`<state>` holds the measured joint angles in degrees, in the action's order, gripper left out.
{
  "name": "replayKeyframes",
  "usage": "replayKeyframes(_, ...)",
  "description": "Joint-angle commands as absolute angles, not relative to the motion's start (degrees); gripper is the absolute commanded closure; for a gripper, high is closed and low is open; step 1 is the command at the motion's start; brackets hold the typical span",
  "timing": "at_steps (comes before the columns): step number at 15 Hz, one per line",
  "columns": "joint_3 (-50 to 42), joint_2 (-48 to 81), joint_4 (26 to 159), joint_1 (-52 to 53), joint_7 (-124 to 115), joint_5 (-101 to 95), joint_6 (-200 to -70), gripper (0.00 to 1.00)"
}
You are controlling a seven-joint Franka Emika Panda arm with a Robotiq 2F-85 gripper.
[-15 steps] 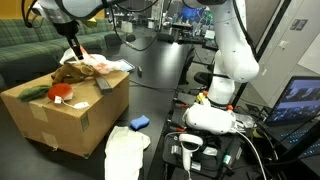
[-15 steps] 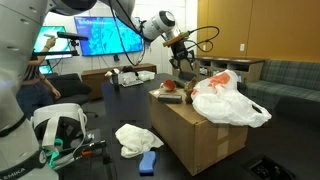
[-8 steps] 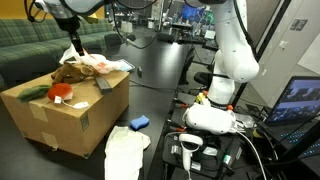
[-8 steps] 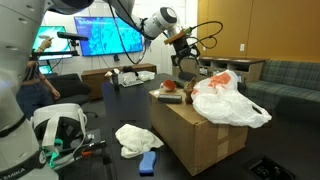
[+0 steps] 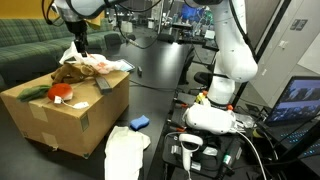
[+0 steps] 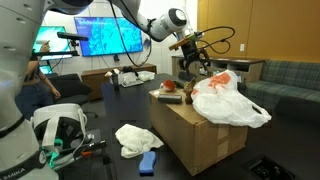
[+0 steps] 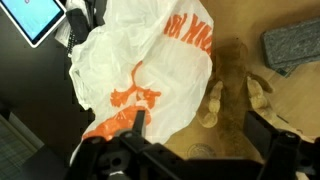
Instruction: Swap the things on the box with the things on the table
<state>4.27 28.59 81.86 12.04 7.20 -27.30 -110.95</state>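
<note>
On top of the box [image 5: 60,120] [image 6: 200,140], a white plastic bag with orange print [image 5: 108,65] [image 6: 232,103] [image 7: 130,60] is slumped along one edge. A brown lump [image 5: 72,72] is wedged right beside it, maybe a plush toy, it's too blurry to call. A green item [image 5: 35,92], a red item [image 5: 60,90] and a grey pad [image 5: 103,85] [image 7: 295,45] are spread over the rest of the cardboard top.

The gripper [image 5: 76,52] [image 6: 193,65] [image 7: 200,145] is moving just above the bag end of the box. From the wrist view the jaws are spread wide, nothing is pinched between them, and the fingers [image 7: 135,125] are clear of the bag.

The box itself is set on the black table [image 5: 160,90] [image 6: 105,115]. Down on that surface, near the foot of the box, a crumpled white bundle [image 5: 125,152] [image 6: 135,137] is lying with a small blue item [image 5: 139,122] [image 6: 148,162] close by. A large lit screen [image 6: 100,35] is seen behind the table, and a green couch [image 5: 30,40] beyond the box.
</note>
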Motion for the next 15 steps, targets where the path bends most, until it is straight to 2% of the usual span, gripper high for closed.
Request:
replayKeyframes(1,2.9,28.8,82.9,10.7,-0.2,-23.8,-116.7,0.0)
replayKeyframes(9,-0.6,32.8,81.5,7.1,-5.2,-20.5,-123.6,0.0)
replayKeyframes(15,0.8,36.6,79.3,1.9,3.0,-13.2,-123.2,0.0)
